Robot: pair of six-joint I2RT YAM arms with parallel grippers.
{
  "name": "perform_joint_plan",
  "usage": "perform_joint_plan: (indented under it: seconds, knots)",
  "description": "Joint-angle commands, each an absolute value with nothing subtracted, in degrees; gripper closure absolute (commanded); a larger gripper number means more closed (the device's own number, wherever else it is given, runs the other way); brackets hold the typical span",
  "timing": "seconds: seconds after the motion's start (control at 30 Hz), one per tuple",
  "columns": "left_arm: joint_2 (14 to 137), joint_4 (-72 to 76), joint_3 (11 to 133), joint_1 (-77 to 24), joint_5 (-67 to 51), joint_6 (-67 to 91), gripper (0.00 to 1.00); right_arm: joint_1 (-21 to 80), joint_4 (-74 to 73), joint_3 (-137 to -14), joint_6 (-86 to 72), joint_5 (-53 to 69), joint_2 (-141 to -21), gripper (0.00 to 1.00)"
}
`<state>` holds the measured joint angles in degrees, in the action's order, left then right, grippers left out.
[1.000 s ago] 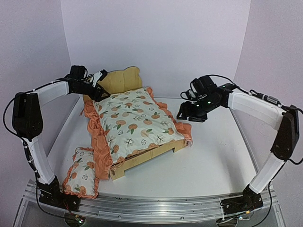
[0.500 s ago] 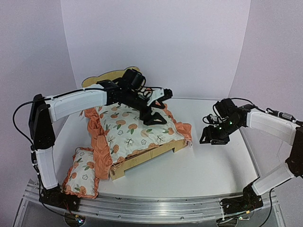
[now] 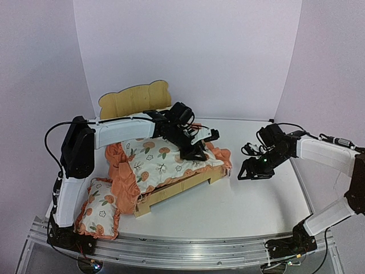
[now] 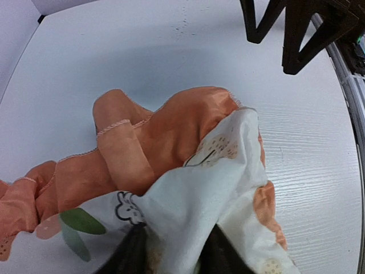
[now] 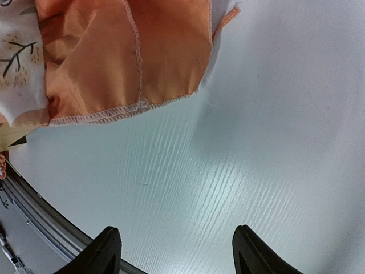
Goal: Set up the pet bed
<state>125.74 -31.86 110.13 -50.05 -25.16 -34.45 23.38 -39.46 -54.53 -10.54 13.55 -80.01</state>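
Pet bed lies beneath left claw gripping cushion, right claw beside.

This is a robotics lab test cell. Plain pale lilac panel walls box in a white wood-grain table on three sides. A ribbed aluminium rail along its near edge carries two white-and-black robot arms, the left arm and the right arm. Thin black cables run exposed along them.
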Motion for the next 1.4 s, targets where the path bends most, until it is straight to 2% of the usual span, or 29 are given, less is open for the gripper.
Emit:
perform_joint_plan:
  seconds: [0.0, 0.07, 0.33, 0.63, 0.93, 1.07, 1.37]
  knots:
    - [123.55, -29.72, 114.24, -50.06, -20.06, -32.44, 0.95, 23.17, -36.02, -53.68, -8.74, 17.14, -78.06, 0.34]
    - [121.71, -28.88, 113.72, -49.65, -20.01, -31.85, 1.00, 23.16, -33.99, -53.27, -8.32, 17.16, -77.13, 0.35]
    - [115.53, -26.39, 110.95, -46.77, -20.10, -29.07, 1.00, 23.18, -24.83, -54.82, -6.32, 18.78, -77.26, 0.41]
    - [114.30, -25.15, 111.21, -45.06, -18.29, -26.85, 1.00, 23.19, -16.80, -56.93, -7.88, 22.12, -80.75, 0.46]
    - [114.27, -22.97, 111.71, -43.44, -16.12, -23.54, 1.00, 23.17, -4.84, -53.31, -10.66, 28.14, -84.05, 0.47]
    - [114.13, -22.35, 111.13, -43.21, -15.84, -22.98, 1.00, 23.19, -1.30, -53.61, -12.17, 30.61, -85.46, 0.51]
    - [114.68, -21.54, 111.50, -42.69, -15.55, -22.15, 1.00, 23.16, 4.64, -52.13, -13.85, 25.69, -88.60, 0.59]
